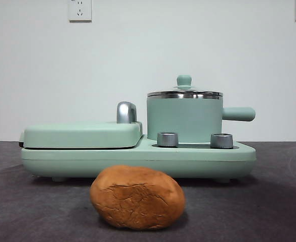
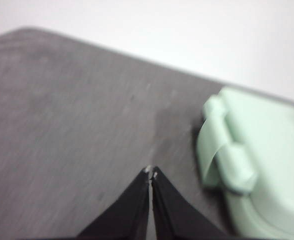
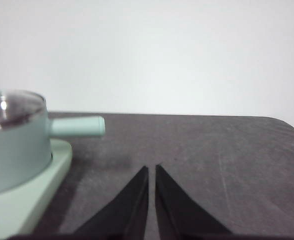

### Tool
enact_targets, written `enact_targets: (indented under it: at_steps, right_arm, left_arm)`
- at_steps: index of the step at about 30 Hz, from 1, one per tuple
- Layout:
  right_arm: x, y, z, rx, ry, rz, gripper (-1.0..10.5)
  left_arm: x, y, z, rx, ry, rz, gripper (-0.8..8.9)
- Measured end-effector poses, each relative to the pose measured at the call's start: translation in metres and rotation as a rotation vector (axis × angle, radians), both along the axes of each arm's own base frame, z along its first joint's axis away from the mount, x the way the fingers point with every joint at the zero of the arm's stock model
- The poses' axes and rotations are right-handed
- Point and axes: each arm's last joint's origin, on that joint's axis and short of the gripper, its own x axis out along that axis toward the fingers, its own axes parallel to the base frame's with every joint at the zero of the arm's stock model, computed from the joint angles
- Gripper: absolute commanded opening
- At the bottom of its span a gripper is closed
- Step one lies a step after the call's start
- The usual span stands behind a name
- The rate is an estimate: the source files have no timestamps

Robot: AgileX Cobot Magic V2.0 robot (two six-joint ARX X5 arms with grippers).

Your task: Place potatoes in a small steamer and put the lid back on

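Observation:
An orange-brown potato (image 1: 137,197) with cracked skin lies on the dark table, in front of the mint-green cooker base (image 1: 138,156). On the right half of that base stands the small steamer (image 1: 184,119), a mint-green pot with a stubby side handle (image 1: 238,114). The glass lid (image 1: 184,92) with its green knob rests on the pot. The right wrist view shows the steamer (image 3: 14,145) and lid (image 3: 12,106) too. My right gripper (image 3: 151,167) is shut over bare table beside the pot's handle. Beside the cooker's other end my left gripper (image 2: 151,171) is shut. Neither arm shows in the front view.
The flat hinged grill plate (image 1: 82,134) with a chrome handle (image 1: 126,112) fills the base's left half; its corner (image 2: 257,165) shows in the left wrist view. Two steel knobs (image 1: 167,139) sit in front of the pot. A white wall rises behind.

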Motion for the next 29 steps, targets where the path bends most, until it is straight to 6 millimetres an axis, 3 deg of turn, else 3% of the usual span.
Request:
enact_targets:
  at_steps: [7,13,21,24,29]
  right_arm:
    - [-0.005,0.001,0.024,0.161,-0.228,0.066,0.2]
    - [-0.016,0.002,0.066,0.198,-0.17,0.112,0.1]
    - [-0.012,0.006,0.127,0.124,0.03,0.238,0.2]
    - [-0.003,0.009,0.143,0.044,0.065,0.325,0.2]
    - [0.015,0.013,0.158,-0.143,0.084,0.433,0.2]
  left_arm:
    - [-0.003,-0.004,0.033,-0.054,-0.333,-0.153,0.09]
    - [-0.015,-0.004,0.072,-0.125,-0.436,-0.168,0.09]
    - [-0.028,-0.008,0.146,-0.054,-0.312,-0.257,0.09]
    - [-0.021,-0.011,0.164,0.042,-0.253,-0.371,0.09]
    - [0.002,-0.014,0.177,0.219,-0.15,-0.499,0.08]
